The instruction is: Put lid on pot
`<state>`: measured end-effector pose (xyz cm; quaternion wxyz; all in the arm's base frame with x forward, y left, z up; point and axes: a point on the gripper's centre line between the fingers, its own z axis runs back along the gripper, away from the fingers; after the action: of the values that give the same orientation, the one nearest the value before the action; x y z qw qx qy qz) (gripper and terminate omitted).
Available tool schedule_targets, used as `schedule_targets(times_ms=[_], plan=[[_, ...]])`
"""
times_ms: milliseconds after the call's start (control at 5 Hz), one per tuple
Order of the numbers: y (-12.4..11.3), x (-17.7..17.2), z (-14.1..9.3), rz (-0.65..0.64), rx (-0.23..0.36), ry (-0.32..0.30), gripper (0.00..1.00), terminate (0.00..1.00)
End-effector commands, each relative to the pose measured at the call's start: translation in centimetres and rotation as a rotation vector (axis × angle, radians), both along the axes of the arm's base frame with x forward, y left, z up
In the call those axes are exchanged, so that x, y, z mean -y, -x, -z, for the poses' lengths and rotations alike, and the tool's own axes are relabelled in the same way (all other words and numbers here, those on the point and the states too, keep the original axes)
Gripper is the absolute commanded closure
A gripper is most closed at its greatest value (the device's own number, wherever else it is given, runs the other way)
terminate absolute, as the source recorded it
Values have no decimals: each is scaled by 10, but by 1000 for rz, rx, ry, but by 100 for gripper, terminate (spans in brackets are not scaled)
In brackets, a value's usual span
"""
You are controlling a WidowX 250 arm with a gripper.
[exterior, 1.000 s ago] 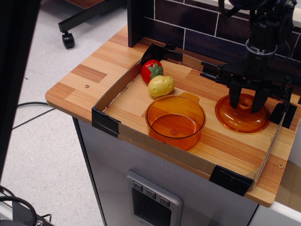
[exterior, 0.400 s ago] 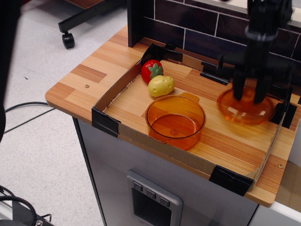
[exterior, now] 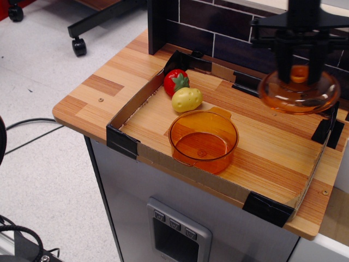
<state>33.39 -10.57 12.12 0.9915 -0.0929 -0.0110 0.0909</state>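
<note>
The translucent orange pot (exterior: 203,141) sits open and upright on the wooden counter, near the front of the cardboard-edged area. My gripper (exterior: 298,72) is shut on the small orange knob of the lid (exterior: 299,93) and holds the lid in the air, well above the counter at the right rear. The lid hangs level, dome up, to the right of and behind the pot. The black fingers (exterior: 284,63) reach down on either side of the knob.
A red toy strawberry (exterior: 175,82) and a yellow toy potato (exterior: 186,99) lie just behind the pot. A low cardboard border (exterior: 131,143) with black corner pieces rings the work area. A dark brick wall (exterior: 218,33) stands behind. The counter's front edge drops to the floor.
The gripper closed on the lid's knob where it rested on the counter and lifted the lid straight up, slightly to the right. The pot and toys have not moved.
</note>
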Motion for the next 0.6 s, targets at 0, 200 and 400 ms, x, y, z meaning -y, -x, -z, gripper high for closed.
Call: schedule_targets(times_ms=[0,200,400], plan=[[28,-41,-14,45,80,-31,100,0],[29,-58,-2,67,94,-61,100,0],[22,-74,11,44,84,-86,100,0]])
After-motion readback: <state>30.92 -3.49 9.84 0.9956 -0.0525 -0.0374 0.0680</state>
